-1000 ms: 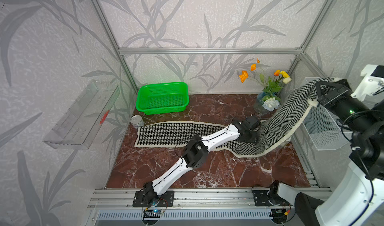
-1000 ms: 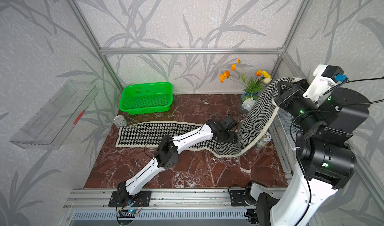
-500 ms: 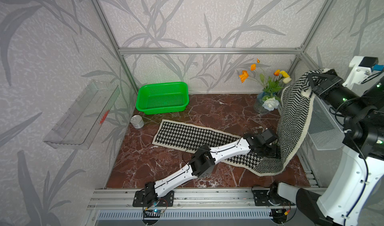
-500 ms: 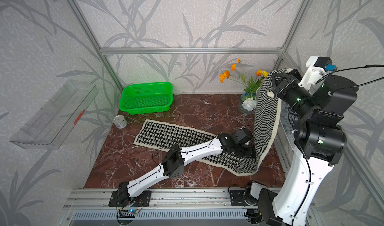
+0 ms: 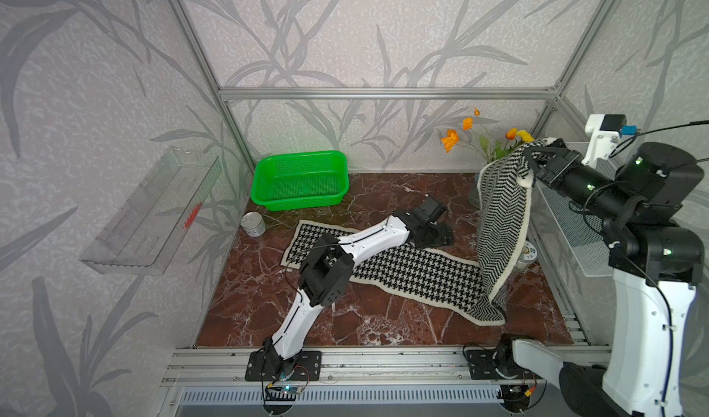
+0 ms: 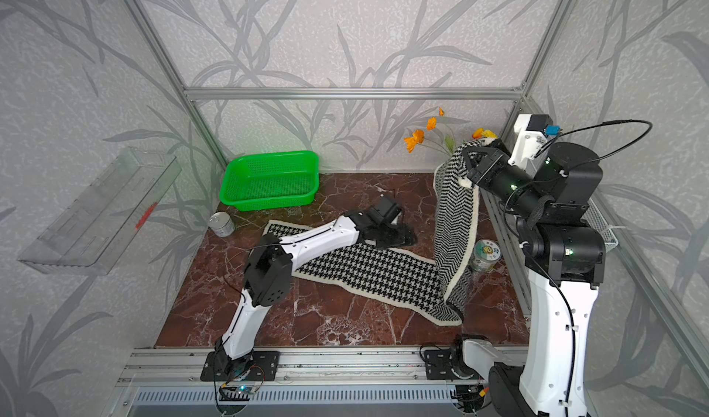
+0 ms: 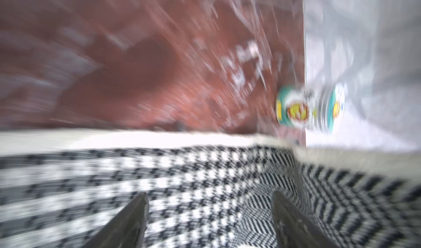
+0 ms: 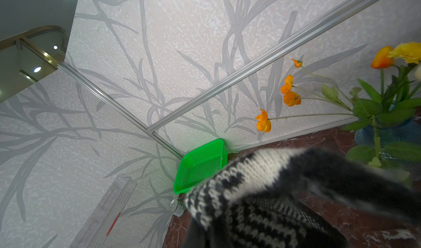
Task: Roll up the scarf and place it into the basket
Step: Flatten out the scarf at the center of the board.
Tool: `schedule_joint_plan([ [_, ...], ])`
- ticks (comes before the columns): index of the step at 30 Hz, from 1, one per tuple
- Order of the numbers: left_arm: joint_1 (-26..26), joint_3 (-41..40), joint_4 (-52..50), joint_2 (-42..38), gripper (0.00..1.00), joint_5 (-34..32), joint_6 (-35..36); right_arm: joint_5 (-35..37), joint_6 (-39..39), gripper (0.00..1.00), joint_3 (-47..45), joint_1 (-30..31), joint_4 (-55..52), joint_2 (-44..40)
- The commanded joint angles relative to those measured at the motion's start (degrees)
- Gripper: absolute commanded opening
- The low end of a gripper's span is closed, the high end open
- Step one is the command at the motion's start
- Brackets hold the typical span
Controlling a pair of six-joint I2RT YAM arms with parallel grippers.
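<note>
The scarf [image 5: 414,273] lies partly flat on the marble floor, houndstooth side up, in both top views. Its right part rises steeply, zigzag side showing [image 6: 454,219], up to my right gripper [image 5: 535,160], which is shut on the scarf's end high at the right. In the right wrist view the knit [image 8: 262,189] covers the jaws. My left gripper [image 7: 209,203] is open just over the flat scarf near its far edge, with nothing between its fingers [image 7: 136,215]. The green basket [image 5: 301,179] stands empty in the back left corner.
A silver can [image 5: 253,224] stands in front of the basket. A labelled can [image 6: 485,254] sits by the right wall behind the hanging scarf. A flower vase [image 5: 487,154] is at the back right, a white wire-mesh basket [image 5: 575,219] on the right wall, a clear tray [image 5: 149,212] on the left wall.
My right gripper has carried the scarf's end leftward, so the raised part hangs steeper and the flat part has slid right. My left gripper swung right, then back left, and opened wider.
</note>
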Motion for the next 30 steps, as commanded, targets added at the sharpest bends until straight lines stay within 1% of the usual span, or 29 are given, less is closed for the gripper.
schedule_joint_plan([
  [1,3.9,-5.5,-2.1,-10.3,0.83,-2.8,5.1,7.1,-0.7,0.0,-0.7,6.5,4.1,0.1],
  [6,12.5,-14.1,-6.1,-22.5,0.83,-7.2,9.2,17.7,-3.4,0.0,-2.1,18.7,7.0,2.0],
  [10,19.0,-21.4,-6.9,-30.6,0.85,-6.5,11.2,25.9,-5.5,0.0,-1.1,28.3,9.2,5.6],
  [12,21.5,-24.1,-7.4,-33.7,0.85,-6.2,12.1,28.4,-6.2,0.0,0.1,31.6,9.8,7.9],
  [14,23.8,-26.3,-8.1,-36.2,0.92,-5.9,13.2,29.9,-6.1,0.0,1.2,34.0,10.8,10.4],
  [19,28.2,-29.4,-9.0,-39.8,0.92,-4.6,15.5,34.3,-7.7,0.0,4.1,39.2,12.8,15.1],
  [22,30.8,-30.9,-9.2,-41.2,0.92,-2.8,16.4,34.7,-7.7,0.0,5.9,40.8,12.6,17.9],
  [27,33.8,-33.0,-8.9,-43.5,0.92,-1.4,17.1,35.5,-7.9,0.0,4.3,44.2,14.3,20.3],
  [30,35.1,-33.3,-9.3,-43.9,0.92,-0.1,17.6,35.8,-7.4,0.0,0.6,45.5,16.3,21.0],
])
